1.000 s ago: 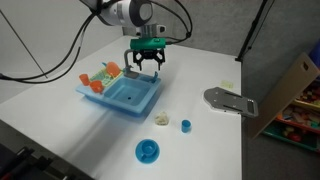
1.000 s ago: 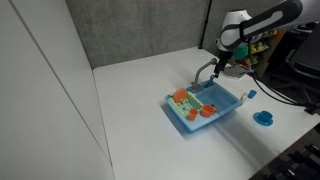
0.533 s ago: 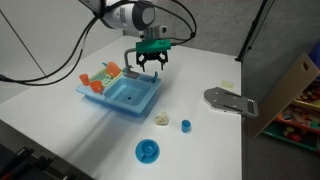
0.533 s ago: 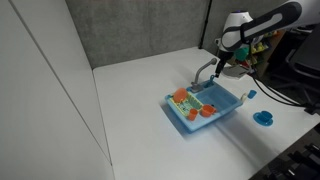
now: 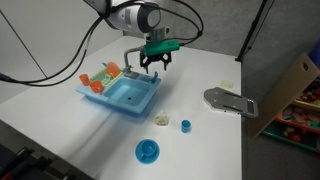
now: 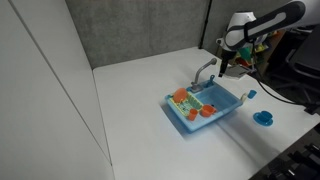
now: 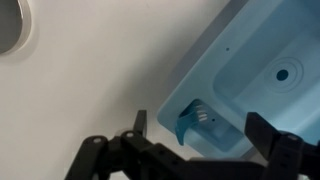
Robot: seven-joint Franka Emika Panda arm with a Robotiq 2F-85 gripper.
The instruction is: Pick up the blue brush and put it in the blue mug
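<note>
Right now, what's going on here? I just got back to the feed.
The arm's claw hangs open and empty above the back edge of the light-blue plastic toy sink, near its grey faucet. In the wrist view, what looks like the small slim blue toy brush sits at the sink's corner, right under the claw, though it is too unclear to be sure. The bright blue round plastic mug stands apart on the white table, with no brush in it.

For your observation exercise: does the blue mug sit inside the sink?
No, the mug stands on the white table, well apart from the sink.
</note>
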